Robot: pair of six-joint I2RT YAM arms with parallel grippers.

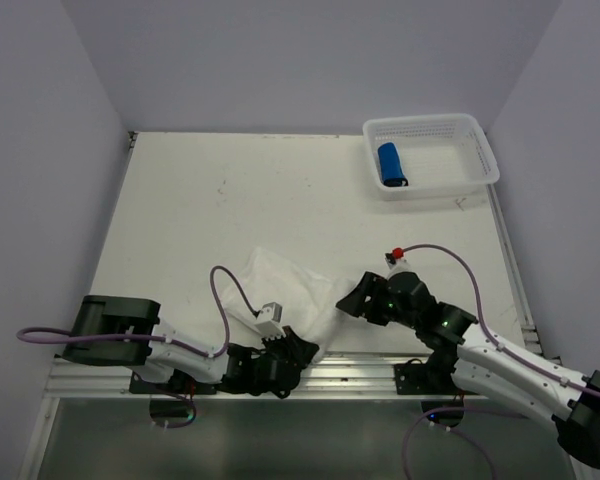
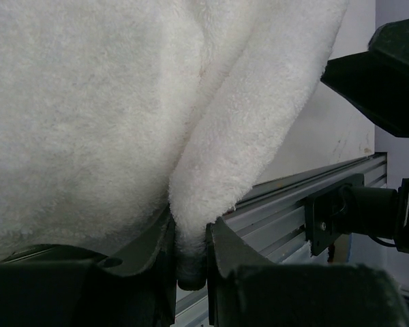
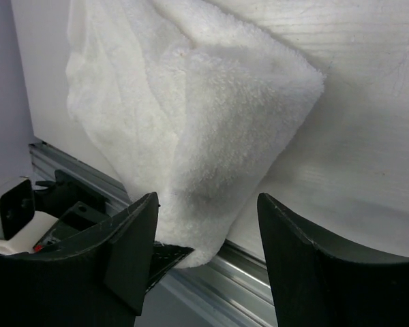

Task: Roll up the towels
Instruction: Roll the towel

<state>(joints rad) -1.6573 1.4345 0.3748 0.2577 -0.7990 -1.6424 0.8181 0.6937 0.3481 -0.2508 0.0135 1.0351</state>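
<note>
A large white terry-cloth towel point(image 1: 285, 285) lies bunched at the near edge of the pale desk point(image 1: 210, 200), between the two arms. The left fingers point(image 2: 162, 245) are pressed almost together, pinching a hanging fold of this towel just above the aluminium rail point(image 2: 286, 197) along the desk's front. The right fingers point(image 3: 133, 235) stand spread wide, one on each side of the towel's drooping corner; whether they touch it cannot be told. A small bright blue towel point(image 1: 391, 163) lies rolled inside the white perforated plastic basket point(image 1: 480, 140) at the far right corner, well apart from both arms.
</note>
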